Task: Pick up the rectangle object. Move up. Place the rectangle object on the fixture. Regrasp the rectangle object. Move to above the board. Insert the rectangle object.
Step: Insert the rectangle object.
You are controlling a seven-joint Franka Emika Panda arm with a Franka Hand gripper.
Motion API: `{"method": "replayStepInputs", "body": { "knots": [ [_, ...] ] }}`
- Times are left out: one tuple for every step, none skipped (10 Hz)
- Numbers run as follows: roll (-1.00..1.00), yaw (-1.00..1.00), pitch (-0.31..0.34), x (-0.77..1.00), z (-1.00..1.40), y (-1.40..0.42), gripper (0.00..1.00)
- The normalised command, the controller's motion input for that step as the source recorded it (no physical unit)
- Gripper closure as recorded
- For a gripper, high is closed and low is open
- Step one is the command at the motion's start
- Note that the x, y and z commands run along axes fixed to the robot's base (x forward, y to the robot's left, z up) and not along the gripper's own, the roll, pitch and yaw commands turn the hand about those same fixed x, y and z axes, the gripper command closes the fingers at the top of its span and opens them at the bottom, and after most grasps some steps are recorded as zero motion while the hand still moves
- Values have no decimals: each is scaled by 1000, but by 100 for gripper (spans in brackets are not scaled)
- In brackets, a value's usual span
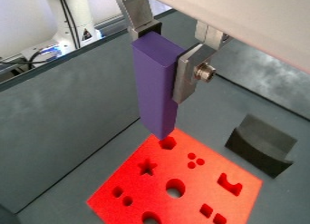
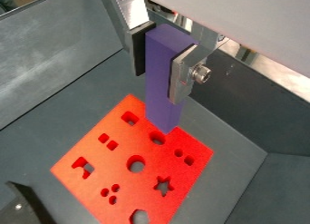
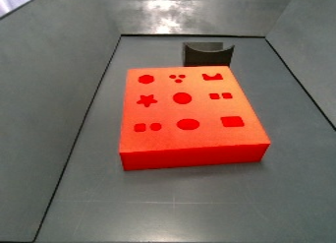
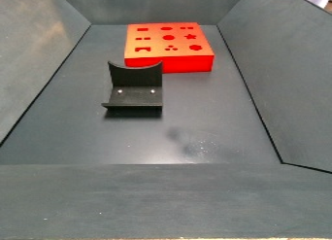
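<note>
Only wrist views: tool [image 1: 168, 48] gripping rectangle object [image 1: 155, 87]

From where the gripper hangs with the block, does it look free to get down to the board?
Probably yes: the gripper, shut on the rectangle object, hangs above the board; nothing shows between them.

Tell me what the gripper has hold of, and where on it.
The gripper holds the rectangle object upright above the board, its fingers clamped on the block's upper part.
</note>
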Motion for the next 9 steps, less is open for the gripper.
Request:
{"method": "replayStepInputs", "body": {
  "knots": [
    [-40, 0, -119, -66, -71, 0, 100],
    [-204, -160, -163, 197, -663, -49, 100],
    [-21, -123, 14, 871, -997, -171, 100],
    [0, 0, 63, 1000, -969, -157, 100],
    [-81, 0, 0, 1000, -857, -180, 100],
    [-74, 0, 0, 1000, -689, -89, 100],
    [-31, 0, 0, 1000, -497, -114, 100],
    [-13, 0, 13, 1000, -357, -137, 100],
    [-26, 0, -27, 977, -406, -80, 100]
  ]
}}
